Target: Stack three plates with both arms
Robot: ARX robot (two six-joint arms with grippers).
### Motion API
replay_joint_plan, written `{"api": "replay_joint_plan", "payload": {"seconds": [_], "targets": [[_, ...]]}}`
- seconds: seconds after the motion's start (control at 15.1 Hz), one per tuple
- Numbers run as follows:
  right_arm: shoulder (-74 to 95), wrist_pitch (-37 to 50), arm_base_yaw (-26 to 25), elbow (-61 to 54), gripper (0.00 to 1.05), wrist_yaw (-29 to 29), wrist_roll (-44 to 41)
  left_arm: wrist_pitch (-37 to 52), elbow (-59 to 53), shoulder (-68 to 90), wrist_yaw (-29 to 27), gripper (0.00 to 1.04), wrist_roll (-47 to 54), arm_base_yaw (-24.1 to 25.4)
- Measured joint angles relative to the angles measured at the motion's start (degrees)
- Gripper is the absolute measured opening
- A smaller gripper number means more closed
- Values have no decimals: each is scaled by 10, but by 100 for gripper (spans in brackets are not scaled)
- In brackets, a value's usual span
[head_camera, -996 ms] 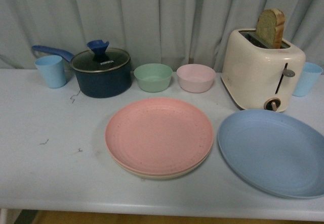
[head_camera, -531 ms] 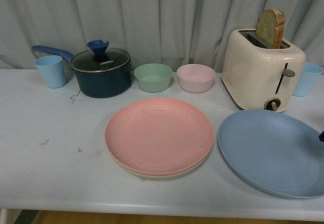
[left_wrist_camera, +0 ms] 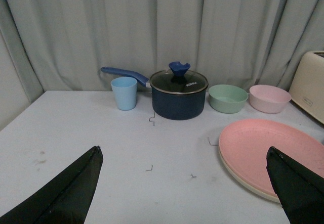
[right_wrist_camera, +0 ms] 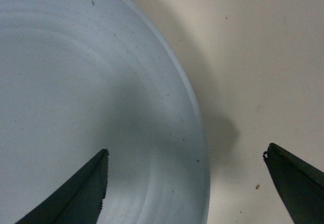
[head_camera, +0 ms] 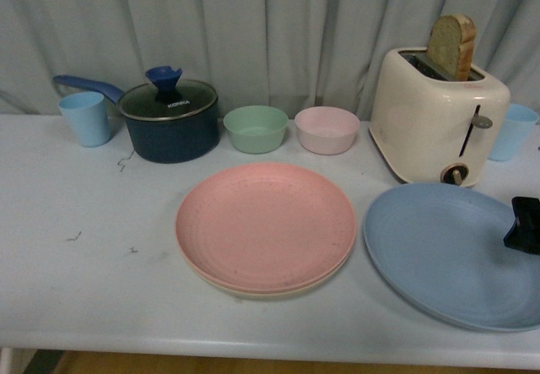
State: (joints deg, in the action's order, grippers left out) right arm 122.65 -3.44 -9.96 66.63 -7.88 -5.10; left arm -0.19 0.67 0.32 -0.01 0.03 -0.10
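Observation:
The pink plate (head_camera: 265,224) lies on the cream-beige plate (head_camera: 278,293) at the table's middle; both show in the left wrist view, pink (left_wrist_camera: 268,150) over cream (left_wrist_camera: 248,186). The light blue plate (head_camera: 451,253) lies alone to the right. My right gripper (head_camera: 525,222) enters at the right edge, above the blue plate's right rim. In the right wrist view the gripper (right_wrist_camera: 186,155) is open, its jaws straddling the blue plate's rim (right_wrist_camera: 195,133). My left gripper (left_wrist_camera: 185,155) is open and empty above the table, left of the pink plate.
At the back stand a blue cup (head_camera: 85,118), a dark lidded pot (head_camera: 169,121), a green bowl (head_camera: 255,128), a pink bowl (head_camera: 326,129), a cream toaster with bread (head_camera: 437,112) and another blue cup (head_camera: 511,131). The table's front edge (head_camera: 253,353) is near.
My right gripper has come into the front view from the right edge, over the blue plate's right rim. The plates have not moved.

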Motion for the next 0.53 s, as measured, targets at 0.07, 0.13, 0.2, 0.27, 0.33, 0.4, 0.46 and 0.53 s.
{"api": "replay_joint_plan", "payload": {"seconds": [0.07,0.13,0.2,0.27,0.33,0.4,0.46,0.53], "targets": [[1,1,2,1,90,2,0,0,0,0,0,98,0,0],[3,2,2,1,86,5,1,0,0,0,0,98,0,0],[4,1,2,1,84,6,1,0,0,0,0,98,0,0],[6,2,3,1,81,6,1,0,0,0,0,98,0,0],[10,3,3,2,73,7,1,0,0,0,0,98,0,0],[15,3,2,4,64,14,2,0,0,0,0,98,0,0],[18,5,2,5,57,17,2,0,0,0,0,98,0,0],[19,5,2,8,50,18,2,0,0,0,0,98,0,0]]}}
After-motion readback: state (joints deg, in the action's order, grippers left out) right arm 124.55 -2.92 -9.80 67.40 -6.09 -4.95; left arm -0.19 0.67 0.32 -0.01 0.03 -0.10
